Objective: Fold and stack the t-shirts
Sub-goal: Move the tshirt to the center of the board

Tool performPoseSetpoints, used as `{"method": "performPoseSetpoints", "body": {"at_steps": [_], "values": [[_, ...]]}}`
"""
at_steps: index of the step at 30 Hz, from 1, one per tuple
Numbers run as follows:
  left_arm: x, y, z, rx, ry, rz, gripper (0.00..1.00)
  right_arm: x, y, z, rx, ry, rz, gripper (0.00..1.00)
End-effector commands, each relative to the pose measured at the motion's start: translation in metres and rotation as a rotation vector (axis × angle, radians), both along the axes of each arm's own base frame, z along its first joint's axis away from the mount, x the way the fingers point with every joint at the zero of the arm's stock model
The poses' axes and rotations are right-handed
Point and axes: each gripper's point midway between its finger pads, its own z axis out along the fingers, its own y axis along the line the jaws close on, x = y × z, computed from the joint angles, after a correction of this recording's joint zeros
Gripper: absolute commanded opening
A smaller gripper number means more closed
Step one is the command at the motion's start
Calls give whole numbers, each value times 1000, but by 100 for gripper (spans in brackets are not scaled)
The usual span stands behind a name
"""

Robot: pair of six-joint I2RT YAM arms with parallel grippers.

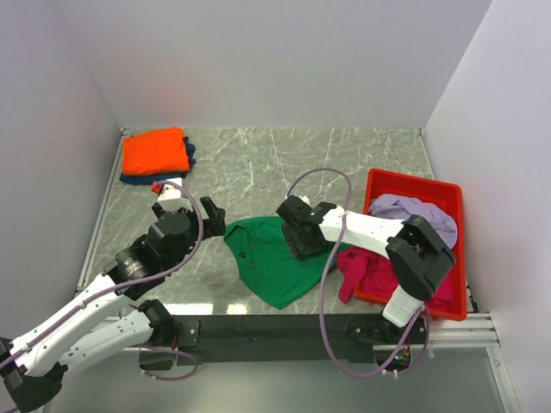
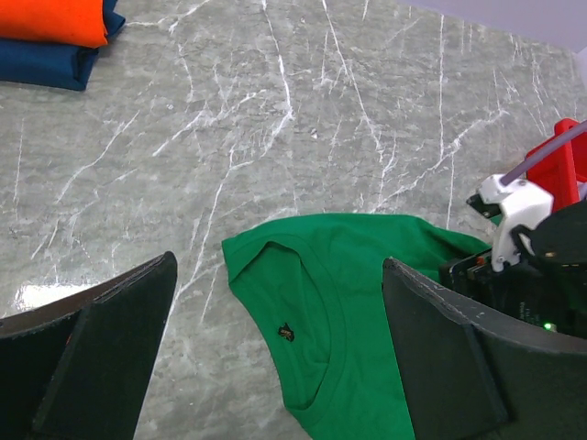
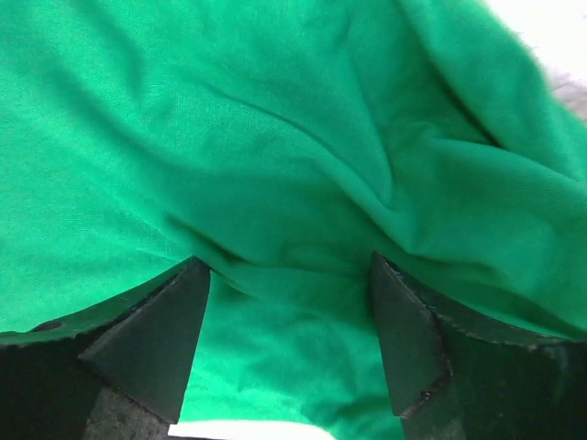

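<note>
A bright green t-shirt [image 1: 274, 262] lies crumpled at the table's middle front, collar to the left. In the left wrist view its collar [image 2: 312, 321] lies below my left gripper [image 2: 280, 266], which is open and empty, hovering at the shirt's left edge [image 1: 215, 219]. My right gripper [image 1: 301, 243] presses down on the shirt's upper right part. Its jaws stand apart with green cloth [image 3: 275, 137] bunched between the fingertips [image 3: 286, 266]. A folded orange t-shirt [image 1: 155, 151] rests on a folded navy blue one [image 1: 138, 178] at the back left. A magenta t-shirt [image 1: 366, 274] hangs over the bin's edge and a pale lilac one [image 1: 413, 213] lies inside.
A red plastic bin [image 1: 462, 249] stands at the right, close to the right arm. A small red and white part of my left arm shows by the folded stack. White walls close the table at left, back and right. Grey marble surface [image 1: 284, 163] stretches behind the green shirt.
</note>
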Motion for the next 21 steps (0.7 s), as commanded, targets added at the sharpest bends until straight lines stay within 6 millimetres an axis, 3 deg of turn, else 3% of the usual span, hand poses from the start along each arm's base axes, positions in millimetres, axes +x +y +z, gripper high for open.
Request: {"method": "performPoseSetpoints", "body": {"at_steps": [1, 7, 9, 10, 11, 12, 15, 17, 20, 21], "values": [[1, -2, 6, -22, -23, -9, 99, 1, 3, -11, 11, 16, -9, 74], [1, -3, 6, -19, -22, -14, 99, -5, 5, -28, 21, 55, 5, 63], [1, -4, 6, -21, -23, -16, 99, -7, 4, -33, 25, 68, 2, 50], [1, -4, 6, -20, -22, -17, 99, -7, 4, -33, 29, 69, 0, 41], [1, -3, 5, -20, -22, -17, 99, -6, 2, -33, 28, 62, -11, 13], [0, -4, 6, -23, -24, -18, 99, -5, -1, -32, 24, 56, -23, 0], [-1, -3, 9, -30, -31, -20, 99, 5, -15, -12, 27, 0, -69, 0], [-1, -3, 10, -32, -33, -19, 99, 15, -28, 15, 37, -71, -111, 0], [-2, -2, 11, -39, -37, -18, 99, 35, -56, 67, 61, -194, -205, 0], [-3, -2, 11, -40, -36, -19, 99, 51, -72, 94, 46, -274, -263, 0]]}}
